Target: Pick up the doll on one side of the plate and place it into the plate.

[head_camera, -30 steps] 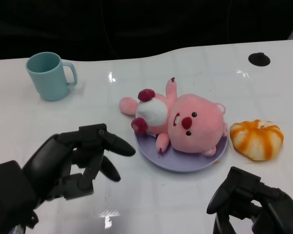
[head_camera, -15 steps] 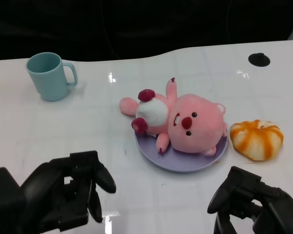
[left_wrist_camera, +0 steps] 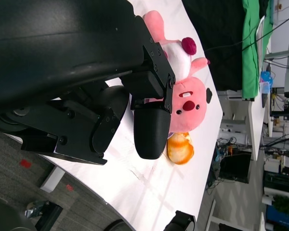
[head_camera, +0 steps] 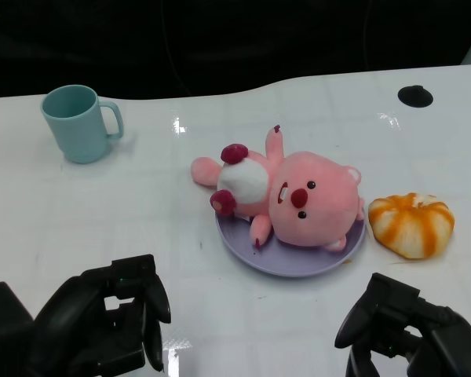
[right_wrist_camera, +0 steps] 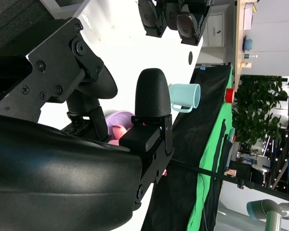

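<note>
White surface point(head_camera: 78, 212). Pink doll point(head_camera: 286, 196) lies centre frame on the purple plate point(head_camera: 298, 263), legs overhanging. Judged soft, light, compressible; grip torso. Left hand point(head_camera: 102, 326) and right hand point(head_camera: 404, 338) curled, empty.

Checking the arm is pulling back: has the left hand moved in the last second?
Yes. The left hand has drawn back toward the robot, away from the plate.
</note>
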